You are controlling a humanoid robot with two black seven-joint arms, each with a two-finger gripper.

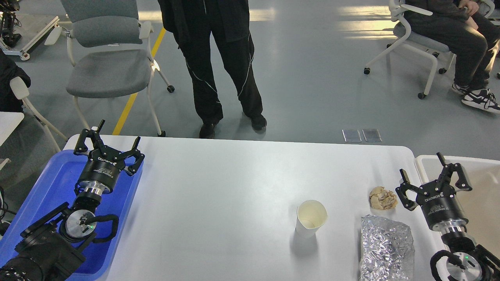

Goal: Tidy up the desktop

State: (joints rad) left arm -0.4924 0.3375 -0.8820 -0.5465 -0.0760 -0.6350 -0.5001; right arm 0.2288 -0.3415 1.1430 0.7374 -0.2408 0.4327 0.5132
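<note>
On the desktop [234, 187], a paper cup [310, 218] stands right of centre; further right a foil bag [386, 248] lies near, a crumpled paper ball [383, 198] behind it.

The floor [312, 78] was smooth grey and glossy, with pale bands of light lying across its far part. A yellow line [134, 88] ran over it on the left — passing under an empty grey chair [107, 58] on castors. A person in black trousers [222, 66] stood mid-room; another sat in a white-framed chair [420, 43] at right. Two small metal floor plates [361, 135] lay side by side.
</note>
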